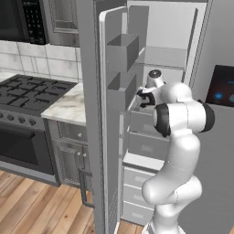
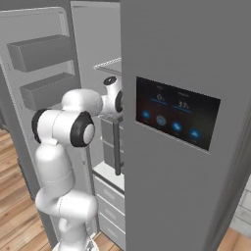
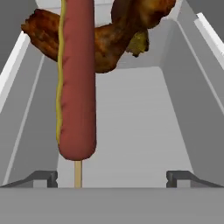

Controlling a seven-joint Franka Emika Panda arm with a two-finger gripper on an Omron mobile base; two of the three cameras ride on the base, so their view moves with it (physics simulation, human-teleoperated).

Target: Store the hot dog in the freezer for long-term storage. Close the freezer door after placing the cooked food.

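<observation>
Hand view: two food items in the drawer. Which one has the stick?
The hot dog: slim, smooth, reddish, with a pale stick. The brown food lump beyond is rough and irregular.

The arm (image 1: 176, 151) is glossy white all over, built from fat rounded segments like stacked sausages, with black rings where the joints turn. One big joint ends in a round white cap edged in black. Near the wrist sits a small grey disc on a white knob. The gripper (image 3: 112, 178) shows two small dark grey finger tips (image 3: 43, 178).
</observation>
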